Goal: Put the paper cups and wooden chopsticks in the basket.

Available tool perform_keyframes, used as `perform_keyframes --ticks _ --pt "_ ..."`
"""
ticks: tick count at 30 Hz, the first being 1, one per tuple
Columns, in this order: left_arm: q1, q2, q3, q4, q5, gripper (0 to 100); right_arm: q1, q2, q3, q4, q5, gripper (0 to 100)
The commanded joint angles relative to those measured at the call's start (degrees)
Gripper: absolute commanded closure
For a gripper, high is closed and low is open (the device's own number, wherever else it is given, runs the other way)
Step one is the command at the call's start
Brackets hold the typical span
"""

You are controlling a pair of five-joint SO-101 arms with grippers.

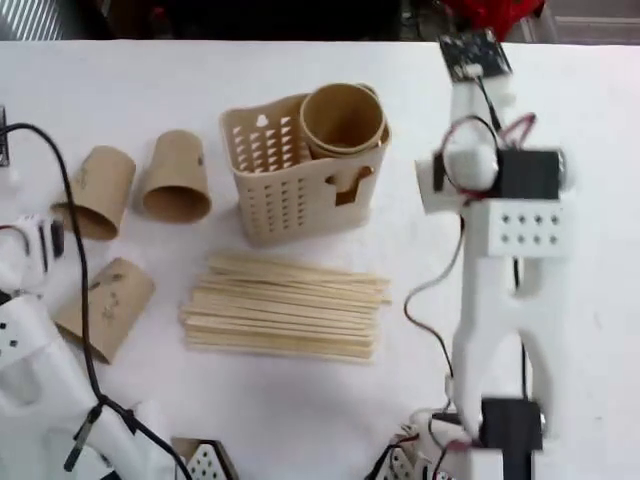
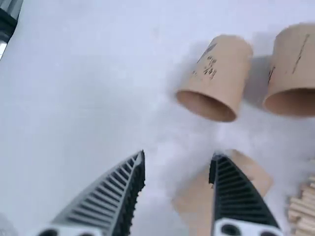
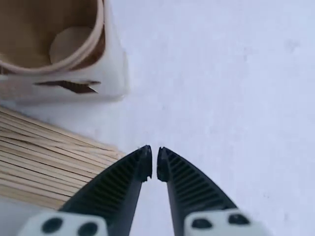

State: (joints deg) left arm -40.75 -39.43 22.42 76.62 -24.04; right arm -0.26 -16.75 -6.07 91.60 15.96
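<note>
A cream slotted basket [image 1: 290, 190] stands mid-table with a brown paper cup [image 1: 342, 118] upright inside it. Three more paper cups lie on their sides to its left: one [image 1: 178, 175], another [image 1: 98, 190], and a third [image 1: 105, 305] nearer the front. A pile of wooden chopsticks [image 1: 285, 305] lies flat in front of the basket. My left gripper [image 2: 177, 157] is open above the table, with the near cup [image 2: 236, 191] just beyond one finger and two cups [image 2: 214, 78] [image 2: 293, 73] farther off. My right gripper [image 3: 153, 151] is shut and empty, over bare table beside the chopsticks [image 3: 49, 162] and the basket [image 3: 115, 64].
The right arm [image 1: 500, 230] stretches over the table's right side, trailing red and black wires. The left arm [image 1: 30, 360] sits at the front left corner with a black cable [image 1: 75, 240] looping past the cups. White tabletop [image 1: 570, 330] lies open to the right.
</note>
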Motion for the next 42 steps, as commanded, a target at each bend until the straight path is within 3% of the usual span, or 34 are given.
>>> perform_keyframes --ticks 1,8,20,33,37,42 --pt "-7.08 -1.27 1.67 8.26 -8.97 70 3.65 -10.33 14.15 -7.78 4.75 95.4" --pt "-12.97 -1.27 18.64 5.63 -17.58 68 4.18 -22.99 43.87 -24.04 8.0 95.3" --pt "-12.0 -1.27 33.67 -6.15 -17.14 68 4.53 -35.21 67.6 -37.23 7.47 95.3" --pt "0.84 -1.27 39.91 -24.26 0.97 68 3.21 -62.2 89.23 -42.86 7.47 95.6" --pt "2.68 -1.27 39.91 -25.49 2.02 69 0.84 -73.89 95.47 -42.42 7.56 95.6" --pt "4.53 -1.71 39.47 -26.02 2.02 80 0.13 -87.16 100.66 -39.08 7.91 95.7"
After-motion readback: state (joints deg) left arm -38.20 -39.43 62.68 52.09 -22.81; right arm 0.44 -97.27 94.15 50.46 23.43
